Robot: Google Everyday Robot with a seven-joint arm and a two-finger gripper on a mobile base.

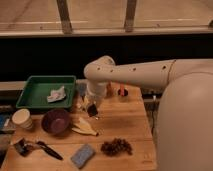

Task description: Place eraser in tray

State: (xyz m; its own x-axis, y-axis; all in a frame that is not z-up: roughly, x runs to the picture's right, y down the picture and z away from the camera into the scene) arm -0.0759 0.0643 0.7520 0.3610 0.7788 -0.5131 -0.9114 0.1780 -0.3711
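One small flat black rectangular eraser (93,110) looks pinched between the closed fingers of the robot's white two-finger gripper (92,106). It hangs over the wooden table (125,125), just right of the large shallow green plastic tray (31,96). From where I stand, the step in hand is a short carry leftward. I'd lift enough to clear the raised rim and aim for bare green floor rather than the crumpled white wad (56,94) lying inside. I'd release low, steering clear of the round dark purple bowl (55,121) in front.
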